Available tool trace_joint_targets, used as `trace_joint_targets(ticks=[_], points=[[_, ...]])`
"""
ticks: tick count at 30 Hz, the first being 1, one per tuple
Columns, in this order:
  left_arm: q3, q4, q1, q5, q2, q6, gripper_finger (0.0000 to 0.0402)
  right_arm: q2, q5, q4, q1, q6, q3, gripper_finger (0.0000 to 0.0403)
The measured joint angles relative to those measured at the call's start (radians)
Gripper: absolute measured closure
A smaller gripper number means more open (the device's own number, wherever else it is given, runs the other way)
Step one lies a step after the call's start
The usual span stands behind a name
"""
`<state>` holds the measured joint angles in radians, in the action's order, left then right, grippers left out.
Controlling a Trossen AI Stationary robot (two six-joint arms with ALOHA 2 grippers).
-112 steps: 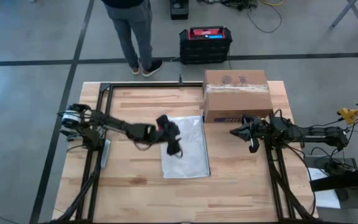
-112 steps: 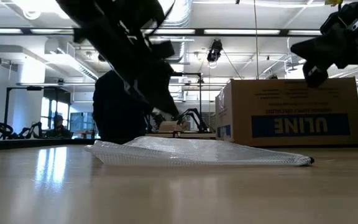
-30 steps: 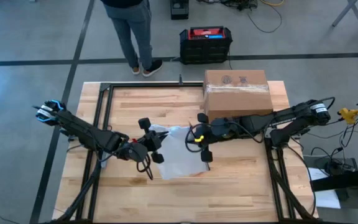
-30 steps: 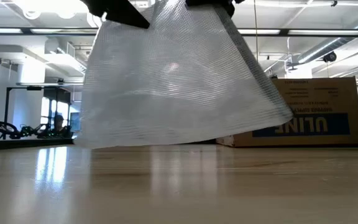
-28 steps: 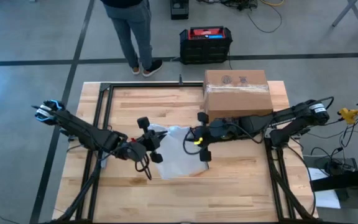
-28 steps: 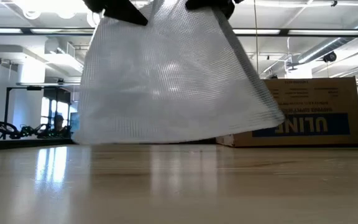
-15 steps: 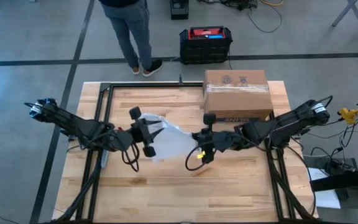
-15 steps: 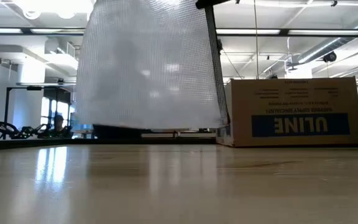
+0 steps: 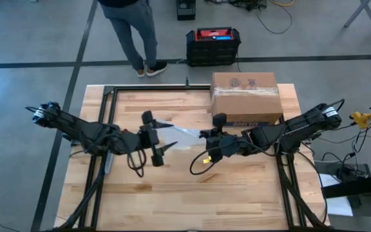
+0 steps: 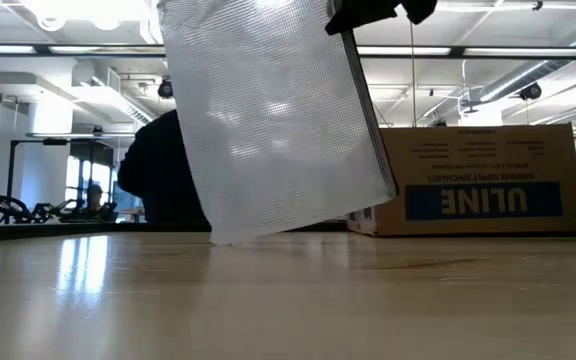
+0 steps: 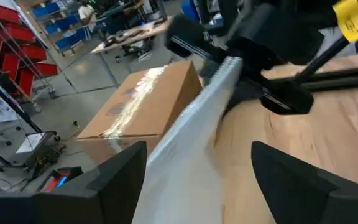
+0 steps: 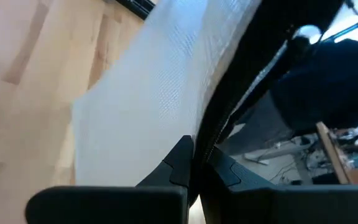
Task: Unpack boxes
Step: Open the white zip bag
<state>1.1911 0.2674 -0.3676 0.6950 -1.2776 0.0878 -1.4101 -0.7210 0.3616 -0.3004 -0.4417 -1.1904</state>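
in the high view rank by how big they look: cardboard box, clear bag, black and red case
1. cardboard box
2. black-and-red case, though it sits lower, on the floor
3. clear bag, hanging nearly edge-on from the right hand, so only a sliver shows

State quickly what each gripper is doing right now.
Left gripper: open, holding nothing.
Right gripper: shut on the clear plastic bag, which hangs above the table.

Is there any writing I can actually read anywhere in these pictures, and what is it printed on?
"ULINE": blue label on the cardboard box, seen upside down in the low view.
Black print above that label: too small to read.
Round marks on the box's top in the high view: too small to read.
Yellow tag in the left wrist view: unreadable.
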Motion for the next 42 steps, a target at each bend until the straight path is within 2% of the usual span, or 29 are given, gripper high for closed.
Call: trace_joint_targets(ticks=[7, 14, 18, 22, 25, 28, 34, 39, 42], points=[[0.210, 0.033, 0.050, -0.008, -0.180, 0.146, 0.0125, -0.002, 0.014, -0.001, -0.002, -0.047, 0.000, 0.0403], [0.404, 0.224, 0.103, -0.258, -0.328, 0.139, 0.0125, -0.001, 0.016, 0.001, -0.003, -0.049, 0.000, 0.0403], [0.455, 0.300, 0.113, -0.268, -0.388, 0.131, 0.0126, 0.000, 0.022, 0.006, -0.003, -0.040, 0.000, 0.0403], [0.476, 0.305, 0.109, -0.268, -0.393, 0.120, 0.0138, 0.000, 0.022, 0.033, -0.003, -0.009, 0.000, 0.0403], [0.486, 0.319, 0.106, -0.265, -0.382, 0.091, 0.0167, 0.000, 0.024, 0.056, -0.003, 0.023, 0.000, 0.0403], [0.486, 0.324, 0.109, -0.257, -0.377, 0.064, 0.0215, 0.000, 0.025, 0.052, -0.003, 0.040, 0.000, 0.0403], [0.485, 0.336, 0.109, -0.233, -0.383, 0.054, 0.0373, 0.000, 0.042, 0.052, -0.003, 0.058, 0.000, 0.0403], [0.485, 0.366, 0.093, -0.212, -0.367, 0.049, 0.0399, 0.000, 0.049, 0.090, -0.016, 0.076, -0.022, 0.0398], [0.485, 0.410, 0.077, -0.204, -0.359, 0.025, 0.0401, 0.002, 0.049, 0.122, -0.041, 0.082, -0.066, 0.0368]])
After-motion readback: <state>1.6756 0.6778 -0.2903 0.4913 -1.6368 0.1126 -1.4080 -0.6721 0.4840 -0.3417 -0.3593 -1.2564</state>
